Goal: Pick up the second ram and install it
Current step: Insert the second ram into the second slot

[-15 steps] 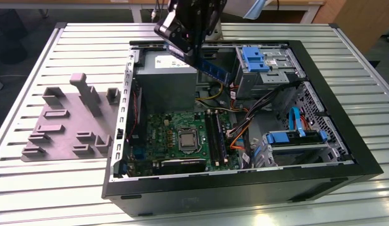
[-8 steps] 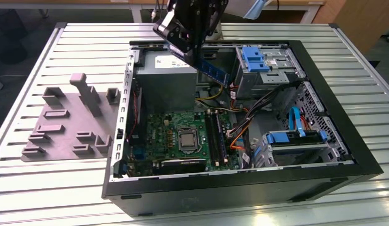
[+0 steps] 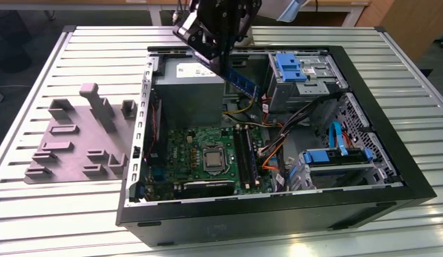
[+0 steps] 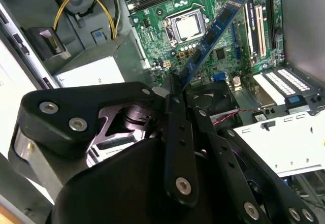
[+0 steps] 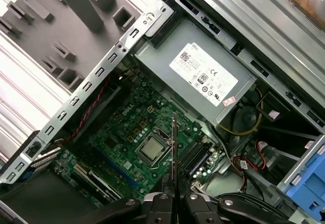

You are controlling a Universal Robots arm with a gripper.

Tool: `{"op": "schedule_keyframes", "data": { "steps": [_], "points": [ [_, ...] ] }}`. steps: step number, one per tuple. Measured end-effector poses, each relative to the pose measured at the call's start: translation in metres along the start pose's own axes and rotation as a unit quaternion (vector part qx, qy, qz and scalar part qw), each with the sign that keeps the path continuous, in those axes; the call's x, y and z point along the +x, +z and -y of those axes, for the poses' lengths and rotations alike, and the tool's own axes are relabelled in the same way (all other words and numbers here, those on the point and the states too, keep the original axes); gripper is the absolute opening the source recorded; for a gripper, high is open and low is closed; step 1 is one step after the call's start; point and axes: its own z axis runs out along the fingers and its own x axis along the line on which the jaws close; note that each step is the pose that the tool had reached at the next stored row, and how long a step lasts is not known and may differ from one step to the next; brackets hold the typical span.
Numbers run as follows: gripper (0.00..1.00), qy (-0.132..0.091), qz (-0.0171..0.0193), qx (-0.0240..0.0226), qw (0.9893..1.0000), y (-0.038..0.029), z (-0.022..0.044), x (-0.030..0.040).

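Second wrist view: pincer (image 4: 175, 84) clamped on second ram (image 4: 213, 31), stick jutting out above motherboard (image 4: 167, 41).

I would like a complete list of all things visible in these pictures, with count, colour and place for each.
second ram: one, blue-green, held in the air above the open case, tilted.
computer case: one, black, lying open on the table.
motherboard: one, green, on the case floor, with a silver processor in its middle.
memory slots: several, black, beside the processor on the exterior view's right.
power supply: one, grey, at the far end of the case.
drive brackets: two, blue, along the case's side on the exterior view's right.
holder block: one, grey, on the table at the exterior view's left of the case.
table: one, ribbed, silver.
gripper: one, black, shut on the ram.
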Motion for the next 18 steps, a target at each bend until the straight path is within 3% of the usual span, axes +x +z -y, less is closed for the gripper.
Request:
{"op": "schedule_keyframes", "data": {
  "steps": [10,14,18],
  "points": [
    [0.14,0.042,0.0006,0.001,0.9991,0.0002,0.0,0.0],
    [0.14,0.068,0.001,0.0017,0.9977,0.0004,0.0,0.0],
    [0.14,0.097,0.0014,0.0023,0.9953,0.0007,0.0,0.0]
  ]
}}
